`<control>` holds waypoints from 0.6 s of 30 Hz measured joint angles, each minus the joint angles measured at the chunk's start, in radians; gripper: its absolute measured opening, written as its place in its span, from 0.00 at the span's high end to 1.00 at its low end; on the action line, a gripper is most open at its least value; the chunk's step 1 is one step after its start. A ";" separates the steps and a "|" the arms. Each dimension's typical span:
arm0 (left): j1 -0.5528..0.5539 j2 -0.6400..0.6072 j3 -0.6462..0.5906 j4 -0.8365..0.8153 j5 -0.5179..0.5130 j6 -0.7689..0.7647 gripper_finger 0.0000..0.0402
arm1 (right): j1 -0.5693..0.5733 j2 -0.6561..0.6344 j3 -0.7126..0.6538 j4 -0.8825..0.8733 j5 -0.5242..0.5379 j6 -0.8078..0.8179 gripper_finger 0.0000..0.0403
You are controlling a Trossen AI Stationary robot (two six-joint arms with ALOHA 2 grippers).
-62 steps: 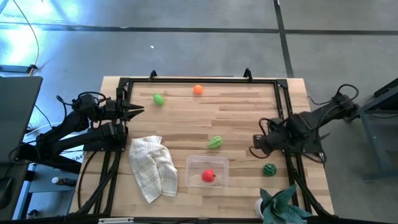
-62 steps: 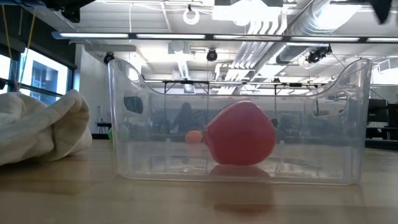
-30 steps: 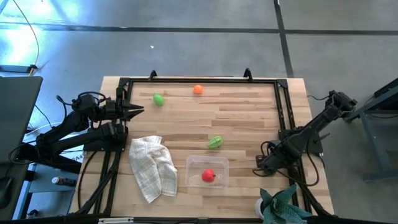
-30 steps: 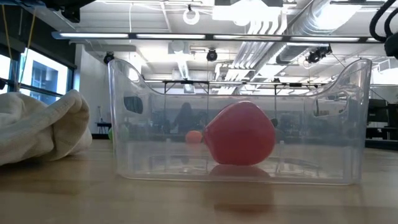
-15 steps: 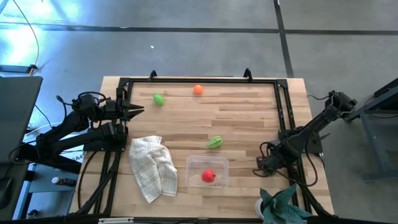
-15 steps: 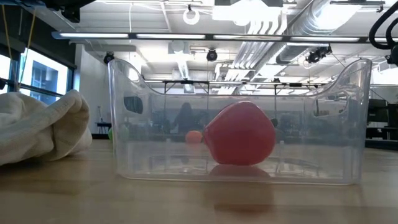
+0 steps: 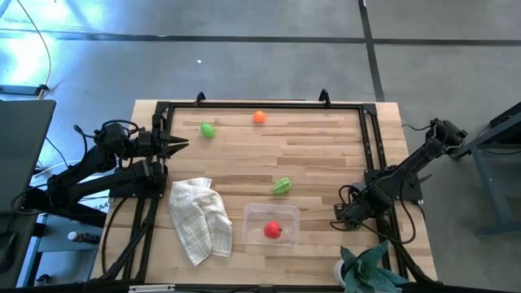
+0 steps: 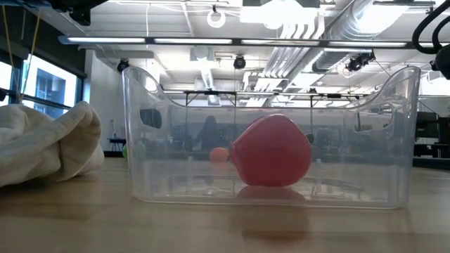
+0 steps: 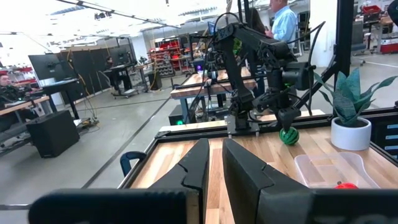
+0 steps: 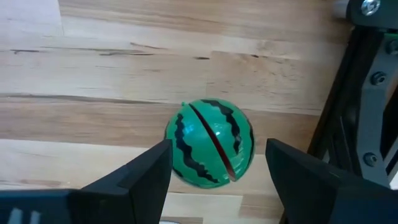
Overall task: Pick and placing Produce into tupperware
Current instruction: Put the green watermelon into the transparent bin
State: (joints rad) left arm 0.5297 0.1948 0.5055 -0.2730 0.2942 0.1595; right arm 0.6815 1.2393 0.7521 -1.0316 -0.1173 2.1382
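— Wooden planks made up the table, framed by a dark rail, with grey floor around it. Where was the working pincer?

— The right gripper sat low at about four o'clock on the table, near the right rail. Its fingers were spread apart, one on each side of the striped round green fruit, which lay on the wood between them; I could not tell whether they touched it.

— And outward from there?

— The tupperware stood at roughly six o'clock, with the red piece inside it. Just beyond it, toward the centre, lay the light-green leafy piece. A white checked cloth was crumpled at seven o'clock, beside the container. The teal spiky plant stood at five o'clock, at the near edge.

— Farther off?

— The orange piece rested at twelve o'clock, and a small plain green piece at eleven. The left gripper waited at nine o'clock, over the left rail, its fingers nearly together and holding nothing.
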 joint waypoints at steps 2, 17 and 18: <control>0.000 0.000 0.000 0.000 0.000 0.000 0.91 | 0.000 0.011 0.000 0.009 0.000 -0.001 0.36; 0.000 0.000 0.000 0.000 0.000 0.000 0.91 | 0.002 0.169 0.000 0.117 -0.078 0.002 0.23; 0.000 0.000 0.000 0.000 0.000 0.000 0.91 | 0.002 0.178 0.000 0.119 -0.081 0.008 0.23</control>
State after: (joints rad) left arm 0.5298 0.1949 0.5055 -0.2729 0.2941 0.1596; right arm 0.6838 1.4175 0.7521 -0.9123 -0.1979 2.1460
